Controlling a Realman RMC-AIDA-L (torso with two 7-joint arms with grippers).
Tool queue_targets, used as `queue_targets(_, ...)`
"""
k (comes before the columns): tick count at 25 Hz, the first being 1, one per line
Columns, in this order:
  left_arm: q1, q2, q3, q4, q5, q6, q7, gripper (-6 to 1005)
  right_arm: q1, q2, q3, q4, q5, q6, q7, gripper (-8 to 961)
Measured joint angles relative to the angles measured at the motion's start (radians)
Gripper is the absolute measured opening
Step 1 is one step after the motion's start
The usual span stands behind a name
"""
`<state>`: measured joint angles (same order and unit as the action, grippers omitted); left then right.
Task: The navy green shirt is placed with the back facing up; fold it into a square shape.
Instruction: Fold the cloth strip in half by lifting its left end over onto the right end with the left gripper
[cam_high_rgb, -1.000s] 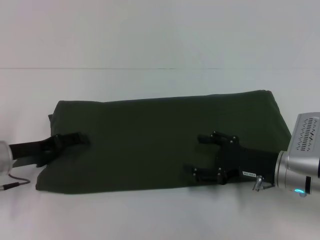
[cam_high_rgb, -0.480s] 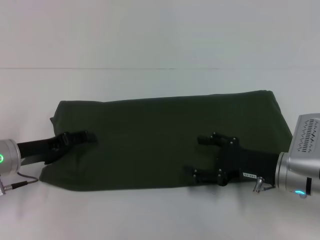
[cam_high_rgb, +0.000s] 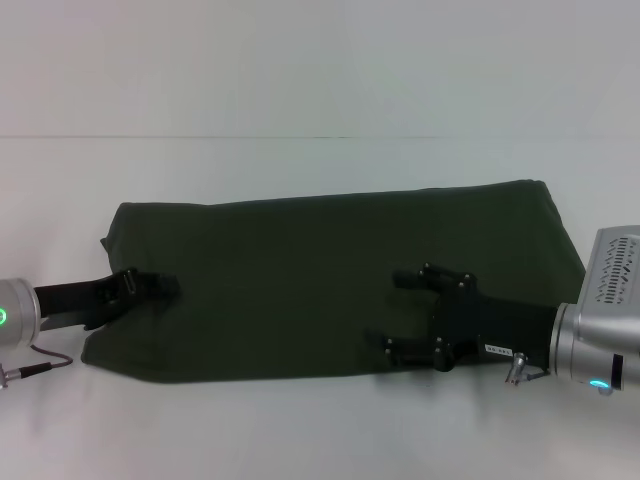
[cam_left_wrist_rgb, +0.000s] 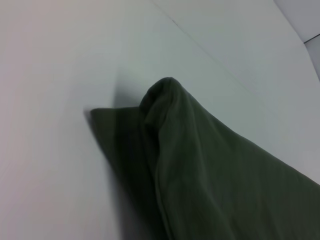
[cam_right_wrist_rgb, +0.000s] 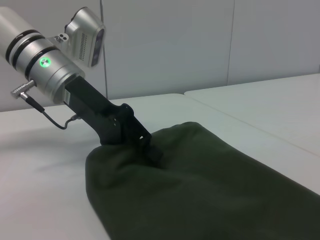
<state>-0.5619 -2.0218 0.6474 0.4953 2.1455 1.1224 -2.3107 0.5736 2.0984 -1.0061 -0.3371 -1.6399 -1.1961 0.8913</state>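
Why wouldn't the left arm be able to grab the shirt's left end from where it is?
It probably can. The left gripper is already on the navy green shirt near that end, fabric bunched at it, with nothing lying between. The right gripper is open over the other half.

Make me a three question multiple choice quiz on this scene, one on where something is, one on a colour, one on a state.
1. Where is the left hand?
A. at the shirt's left end
B. parked off the table
C. on the shirt's far edge

2. What colour is the navy green shirt?
A. cream
B. dark olive green
C. bright red

3. How does the shirt lie?
A. spread fully flat with sleeves out
B. folded into a long band
C. hanging in the air

Key:
1 A, its dark fingers press into the cloth at that end.
2 B, every view shows it that colour.
3 B, it lies as a long strip on the white table, with the right hand open over its right part.
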Motion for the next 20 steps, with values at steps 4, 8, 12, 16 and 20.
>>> queue_targets(4, 0.001, 0.003, 0.000, 0.000, 0.002, -0.001, 0.004, 397, -0.001, 0.000, 0.000, 0.001, 0.000, 0.000, 0.000, 924)
queue_targets(8, 0.000, 0.007, 0.004, 0.000, 0.003, -0.003, 0.006, 208, -0.001, 0.000, 0.001, 0.001, 0.000, -0.002, 0.000, 924)
queue_targets(12, 0.000, 0.012, 0.005, 0.000, 0.003, -0.007, 0.014, 123, -0.001, 0.000, 0.001, 0.001, 0.000, -0.006, 0.000, 925)
queue_targets(16, 0.003, 0.028, 0.006, -0.002, 0.005, -0.002, 0.031, 81, -0.003, 0.000, 0.007, 0.001, 0.000, -0.020, 0.000, 925)
queue_targets(20, 0.016, 0.064, 0.003, -0.007, 0.019, 0.005, 0.024, 80, -0.008, -0.001, 0.009, -0.001, 0.002, -0.026, 0.001, 925)
